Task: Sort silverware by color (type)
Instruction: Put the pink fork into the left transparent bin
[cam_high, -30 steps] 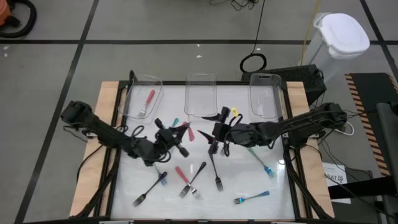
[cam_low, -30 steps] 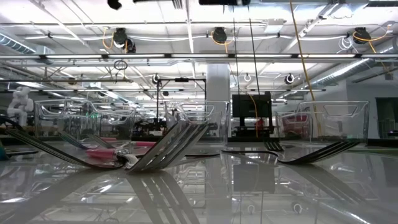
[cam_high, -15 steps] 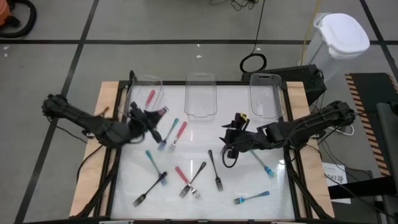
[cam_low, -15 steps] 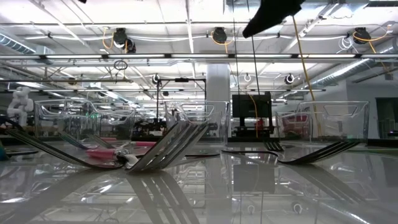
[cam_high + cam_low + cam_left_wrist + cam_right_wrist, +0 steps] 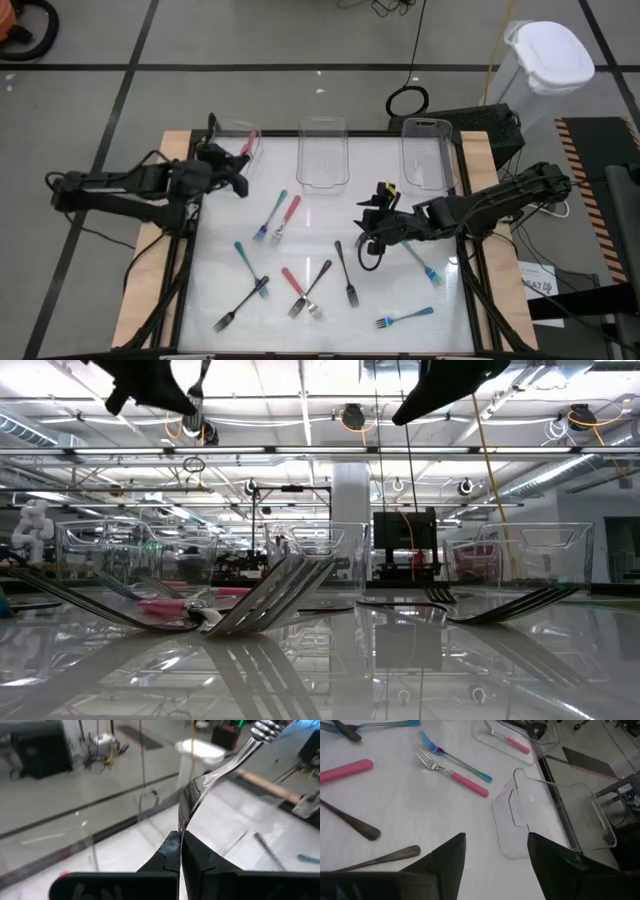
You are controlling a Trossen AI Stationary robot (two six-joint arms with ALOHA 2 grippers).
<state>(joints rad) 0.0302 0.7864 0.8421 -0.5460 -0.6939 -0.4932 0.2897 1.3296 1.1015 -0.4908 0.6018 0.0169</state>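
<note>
My left gripper (image 5: 240, 178) is at the table's far left, beside the left clear tray (image 5: 222, 150), and is shut on a fork (image 5: 200, 782). The fork's silver tines (image 5: 265, 727) stick out ahead of the fingers. The colour of its handle does not show. My right gripper (image 5: 362, 225) hangs open over the middle right of the table, with nothing between its fingers (image 5: 450, 857). Loose forks lie on the white tabletop: a pink one (image 5: 287, 213), a teal one (image 5: 270, 215), a black one (image 5: 345, 272) and several more. My left gripper pinches the fork's metal shank (image 5: 181, 827) between its two fingers. The handle end is hidden behind them. The fork runs on along the fingers and curves up past their tips, tines leading. It is lifted clear of the table.
Three clear trays stand along the far edge; the left one holds a pink-handled fork (image 5: 249, 143). The middle tray (image 5: 322, 160) and right tray (image 5: 425, 160) show nothing inside. More forks lie near the front: blue (image 5: 405, 318), teal (image 5: 425, 266), red (image 5: 291, 277).
My left gripper has carried the fork from the table's middle toward the far left, up to the left tray. It rolled on the way and stayed shut. My right gripper first drew a little toward the right edge, then kept still.
</note>
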